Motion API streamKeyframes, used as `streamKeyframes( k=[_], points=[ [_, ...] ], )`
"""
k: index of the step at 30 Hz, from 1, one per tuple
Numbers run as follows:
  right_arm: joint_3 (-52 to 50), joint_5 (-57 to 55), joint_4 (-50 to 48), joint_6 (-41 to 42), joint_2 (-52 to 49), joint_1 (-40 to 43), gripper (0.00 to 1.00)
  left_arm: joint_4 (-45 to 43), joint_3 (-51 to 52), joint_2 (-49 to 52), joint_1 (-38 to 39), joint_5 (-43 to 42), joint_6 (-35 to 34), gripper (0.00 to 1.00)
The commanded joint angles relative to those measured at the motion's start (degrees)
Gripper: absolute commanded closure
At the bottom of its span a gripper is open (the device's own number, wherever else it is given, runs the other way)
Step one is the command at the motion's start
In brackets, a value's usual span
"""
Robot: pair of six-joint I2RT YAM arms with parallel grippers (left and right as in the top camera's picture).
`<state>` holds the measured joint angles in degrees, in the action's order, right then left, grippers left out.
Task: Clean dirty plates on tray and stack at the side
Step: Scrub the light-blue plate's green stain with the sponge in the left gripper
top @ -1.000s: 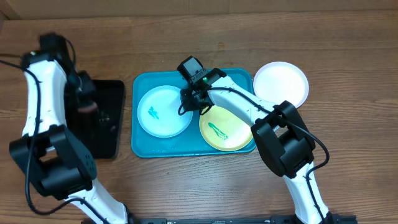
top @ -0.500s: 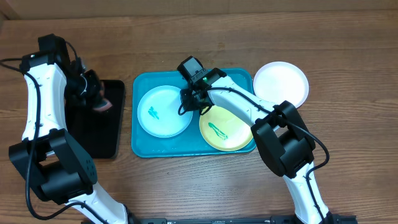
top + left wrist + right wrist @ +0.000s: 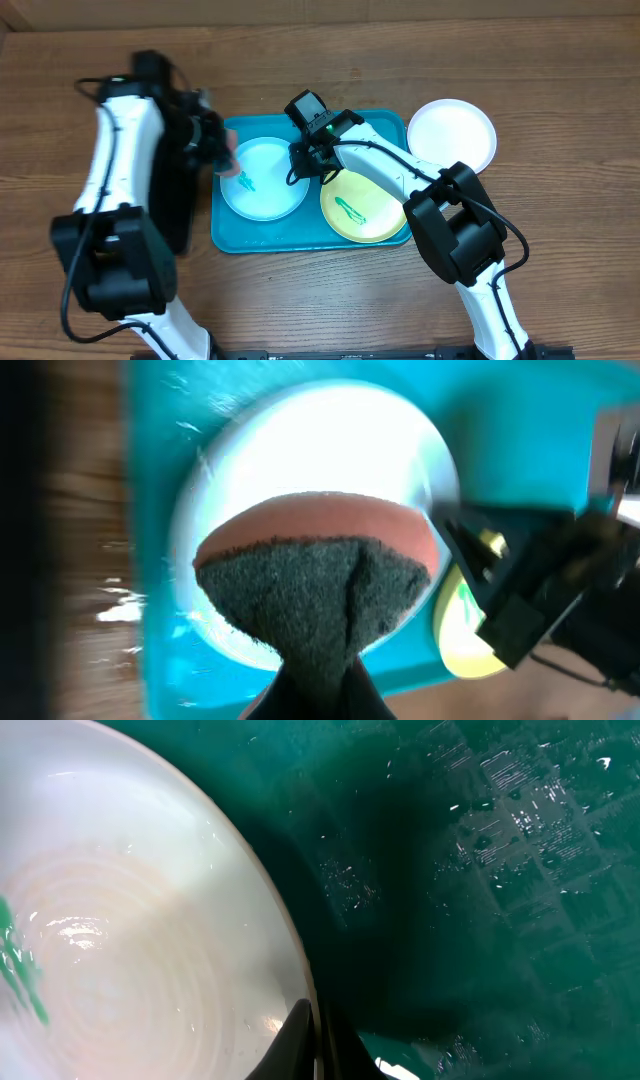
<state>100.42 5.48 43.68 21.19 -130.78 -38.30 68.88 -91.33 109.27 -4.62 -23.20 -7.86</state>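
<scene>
The turquoise tray (image 3: 225,240) lies in the middle of the overhead view. It is a smooth plastic rectangle with rounded corners and a raised rim, on the wooden table (image 3: 560,240), whose grain is visible. Two round plates are inside it: the pale blue plate (image 3: 272,198) in the left half and the yellow-green plate (image 3: 375,218) in the lower right part, very near each other. Each carries a thin green-teal smear, one (image 3: 246,181) on the left side of the blue plate and one (image 3: 350,209) near the middle of the yellow-green plate. The white plate (image 3: 451,135) is off the tray, on the table just beside its upper right corner.

The left gripper (image 3: 222,157) is blurred, at the upper left rim of the pale blue plate. In the left wrist view its fingers are closed tightly on a sponge (image 3: 320,595), which is pinched and folded. The sponge has a rough dark grey scouring face and a smooth salmon-pink layer behind it, and it hangs over the plate.

The right gripper (image 3: 305,162) is at the upper right rim of the same plate. In the right wrist view its thin fingertips are drawn narrow around this rim, and beside them the tray floor looks glossy and wet.

A black tray (image 3: 185,220) is at the left, partly under the left arm
</scene>
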Motion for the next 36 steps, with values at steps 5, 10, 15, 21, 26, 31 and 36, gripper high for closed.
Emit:
streamKeyframes(
  k=[5, 10, 15, 21, 26, 31, 36],
  points=[
    [-1.86, -5.88, -0.09, 3.10, -1.79, -0.20, 0.96, -6.69, 9.99, -1.77, 8.26, 8.15, -9.38, 0.96],
    [-1.86, -5.88, -0.50, 3.04, -1.79, -0.20, 0.96, -15.96, 16.24, -1.77, 10.97, 8.37, -11.13, 0.96],
    [-1.86, -5.88, -0.68, 3.04, -1.79, -0.20, 0.96, -23.58, 19.23, -1.75, 12.59, 8.41, -12.11, 0.96],
    [-1.86, -5.88, -0.63, 3.04, -1.79, -0.20, 0.96, -27.41, 19.30, -1.70, 12.92, 10.84, -12.13, 0.80],
    [-1.86, -5.88, -0.46, 3.04, -1.79, -0.20, 0.96, -27.63, 19.30, -1.70, 12.92, 12.92, -12.07, 0.63],
    [-1.86, -5.88, -0.48, 3.02, -1.79, -0.20, 0.96, -27.63, 19.30, -1.70, 12.92, 12.90, -12.09, 0.74],
    [-1.86, -5.88, -0.48, 2.84, -1.79, -0.20, 0.96, -27.15, 19.30, -1.70, 12.92, 12.87, -12.11, 0.74]
  ],
)
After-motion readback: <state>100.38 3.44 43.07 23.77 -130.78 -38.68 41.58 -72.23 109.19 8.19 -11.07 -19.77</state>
